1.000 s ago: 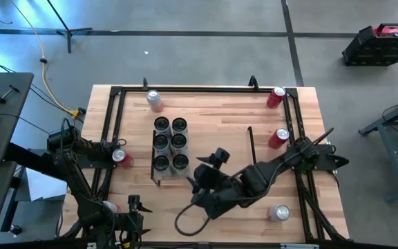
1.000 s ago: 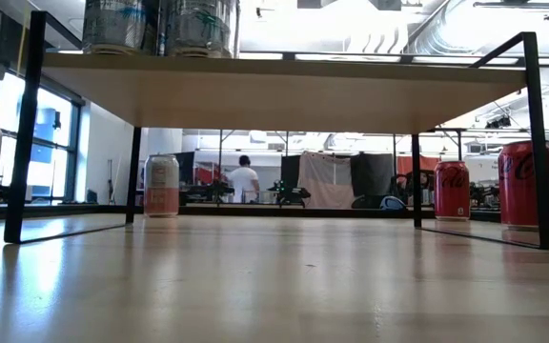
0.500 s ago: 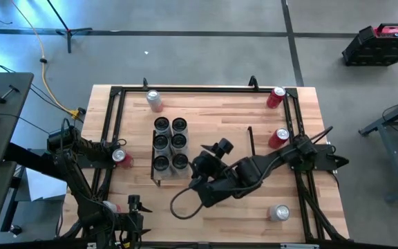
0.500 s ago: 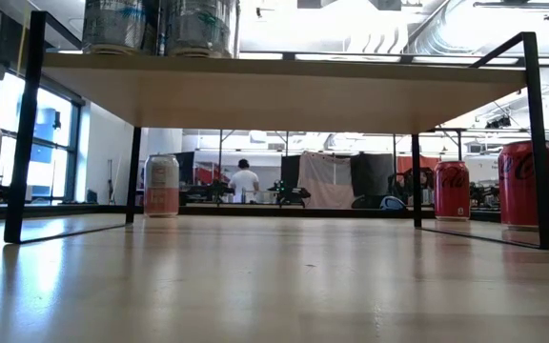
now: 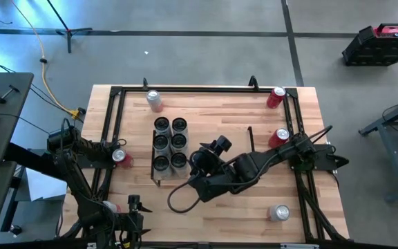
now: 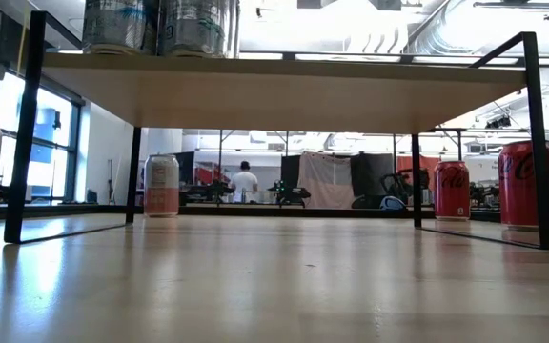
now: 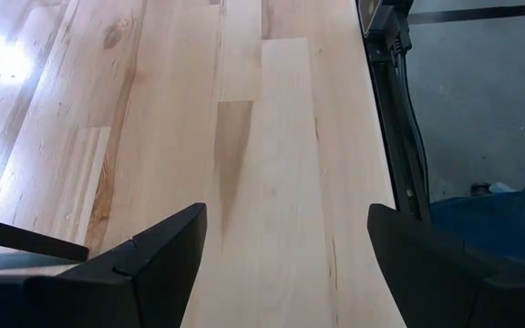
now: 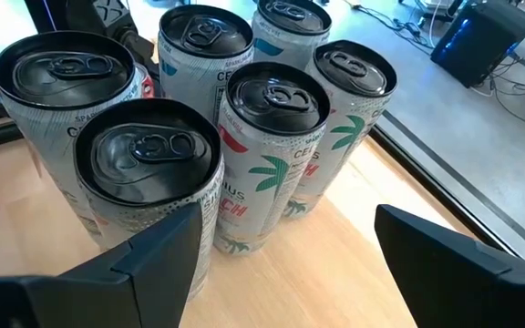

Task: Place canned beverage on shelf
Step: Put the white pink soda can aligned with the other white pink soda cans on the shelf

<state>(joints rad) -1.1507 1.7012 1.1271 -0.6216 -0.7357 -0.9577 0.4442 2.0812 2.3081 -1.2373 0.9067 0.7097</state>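
Black fingers of the right gripper (image 8: 285,273) stand wide apart with nothing between them, just short of the six slim cans (image 8: 272,155) grouped two by three on the shelf (image 5: 206,149). From above, that gripper (image 5: 197,164) sits at the cluster's four o'clock, near the table's (image 5: 213,111) centre. The left gripper (image 7: 285,264), spread wide and empty too, waits at the table's seven o'clock corner. Farther out, red cans stand at three o'clock (image 5: 278,138), nine o'clock (image 5: 121,158) and one o'clock (image 5: 275,97); a pale can (image 5: 154,100) stands at eleven.
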